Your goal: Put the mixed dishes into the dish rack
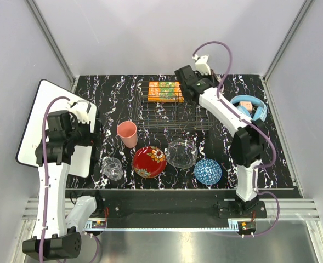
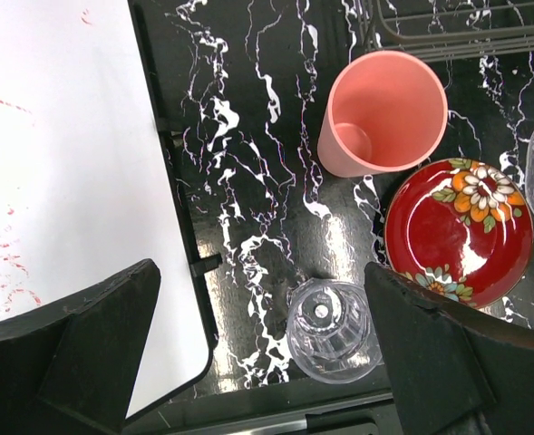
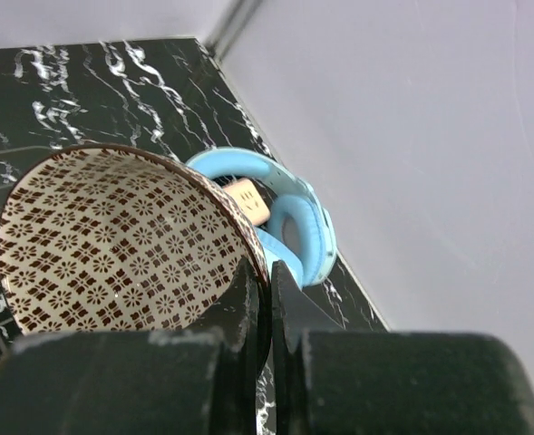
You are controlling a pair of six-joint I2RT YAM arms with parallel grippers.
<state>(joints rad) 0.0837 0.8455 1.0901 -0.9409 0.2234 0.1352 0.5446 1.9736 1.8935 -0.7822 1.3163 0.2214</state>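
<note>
Beige with a brown diamond pattern inside, the small round bowl (image 3: 121, 245) is the piece in hand: the right pincer (image 3: 268, 285) is pressed together on its rim, one finger inside and one outside, so the bowl hangs tilted with its mouth toward the wrist camera. From above, that pincer sits at the far right corner of the silvery wire dish rack (image 1: 172, 118), just beside the flat orange-green box (image 1: 165, 91) at the rack's far side. The light-blue headphones (image 1: 250, 107) lie on the black marbled worktop (image 1: 112, 93) at the rack's 3 o'clock. Doing this step well likely means bringing the bowl toward 6 o'clock, clear of the box, lowering it over open grid, and letting it settle against the wires before the fingers part; a rim pinch is thin, so slow wrist turns seem wise. The left pincer (image 2: 262, 308) is spread wide and holds nothing, hovering over the right edge of the white board, up and left of the small clear glass cup (image 2: 332, 328), with the pink plastic cup (image 2: 384, 113) at its 1 o'clock and the red floral bowl (image 2: 457, 231) at 3 o'clock. The clear bowl (image 1: 181, 153) and blue patterned bowl (image 1: 208, 171) sit on the worktop at the rack's 6 o'clock.
</note>
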